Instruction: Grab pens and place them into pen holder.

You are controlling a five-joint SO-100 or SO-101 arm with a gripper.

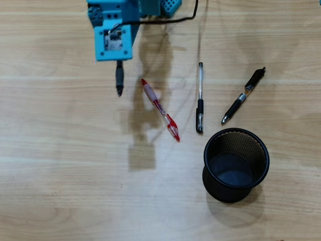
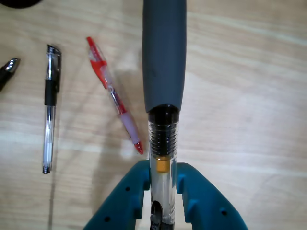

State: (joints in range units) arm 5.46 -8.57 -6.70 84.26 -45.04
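The wooden table (image 1: 60,191) holds the black pen holder (image 1: 235,193), which stands upright near the lower right of the overhead view with nothing in it. The blue pincer (image 2: 162,191) is closed tight on the grey-black pen (image 2: 163,72), gripping its clear end. The red pen (image 1: 160,109), the clear pen (image 1: 200,98) and the black pen (image 1: 244,95) lie apart on the table, above and left of the holder.

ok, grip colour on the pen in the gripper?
Dark grey grip over a clear barrel, held by the gripper; clearest in the wrist view.
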